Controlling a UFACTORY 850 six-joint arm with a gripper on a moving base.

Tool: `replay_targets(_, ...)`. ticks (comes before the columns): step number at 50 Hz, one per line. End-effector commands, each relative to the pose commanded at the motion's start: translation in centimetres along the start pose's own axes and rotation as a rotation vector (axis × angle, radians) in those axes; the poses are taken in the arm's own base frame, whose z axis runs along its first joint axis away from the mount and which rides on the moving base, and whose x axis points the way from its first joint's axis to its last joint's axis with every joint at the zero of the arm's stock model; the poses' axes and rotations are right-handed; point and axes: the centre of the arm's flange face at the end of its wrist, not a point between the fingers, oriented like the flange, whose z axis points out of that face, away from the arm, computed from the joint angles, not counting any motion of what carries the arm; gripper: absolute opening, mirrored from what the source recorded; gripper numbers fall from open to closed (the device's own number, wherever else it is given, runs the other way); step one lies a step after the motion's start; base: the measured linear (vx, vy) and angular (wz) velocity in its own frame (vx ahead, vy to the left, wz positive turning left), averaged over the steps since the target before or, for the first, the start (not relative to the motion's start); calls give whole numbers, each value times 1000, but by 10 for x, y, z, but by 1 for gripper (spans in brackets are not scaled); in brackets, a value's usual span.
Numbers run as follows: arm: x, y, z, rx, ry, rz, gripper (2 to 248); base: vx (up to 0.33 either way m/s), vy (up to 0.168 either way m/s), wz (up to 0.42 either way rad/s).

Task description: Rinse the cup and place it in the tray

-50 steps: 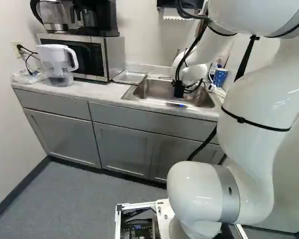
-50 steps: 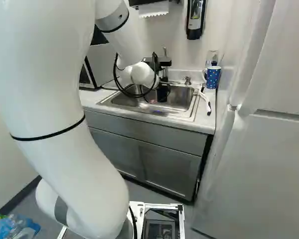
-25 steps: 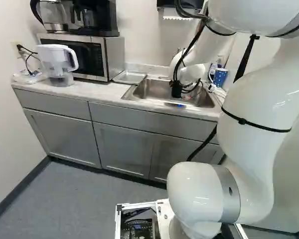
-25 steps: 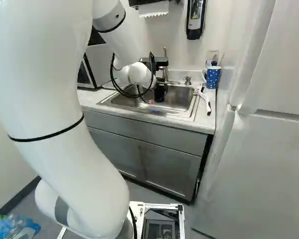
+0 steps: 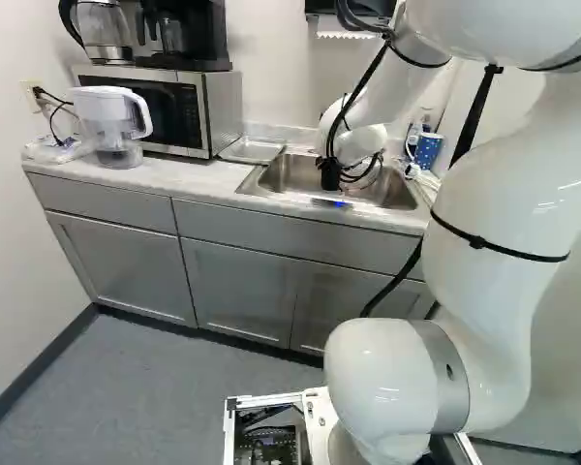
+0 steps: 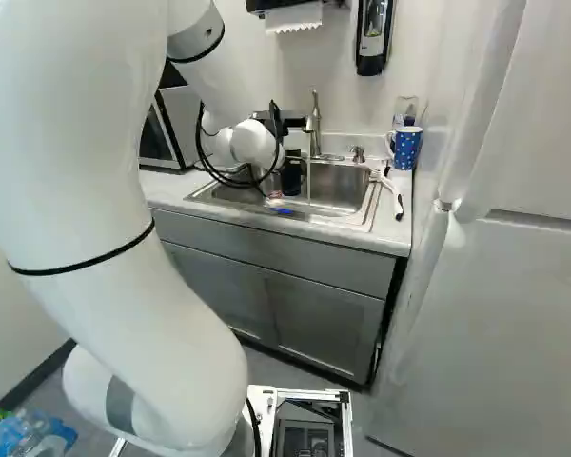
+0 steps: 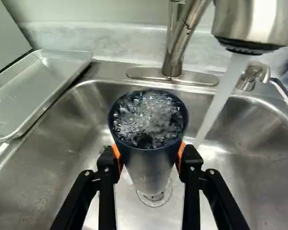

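- Two black fingers with orange pads press the cup (image 7: 151, 165) from opposite sides; the end effector (image 6: 290, 178) is holding it above the sink (image 7: 62, 158).
- The cup is between the fingertips, dark at the rim, with its mouth up and bubbling water inside; in the wrist view it overlaps the drain (image 7: 155, 199).
- Beside the cup, apart from its rim, a stream of water (image 7: 221, 100) falls from the faucet head (image 7: 252, 24) into the sink.
- A metal tray (image 7: 38, 88) lies on the desk (image 5: 198, 181), along the sink's edge, on the side of the microwave (image 5: 189, 111).
- Near the back right corner of the desk, in the right base view, stands a blue dotted mug (image 6: 407, 148).
- Close to the desk's left end, in the left base view, is a clear pitcher (image 5: 111, 126) with white handle.
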Motion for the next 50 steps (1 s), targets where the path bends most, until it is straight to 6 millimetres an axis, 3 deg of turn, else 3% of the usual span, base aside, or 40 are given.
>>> replay_targets(29, 15, -42, -15, 72, 40, -43, 124, 0, 0, 0)
replay_targets(50, 39, -55, -20, 92, 85, -52, 124, 0, 0, 0)
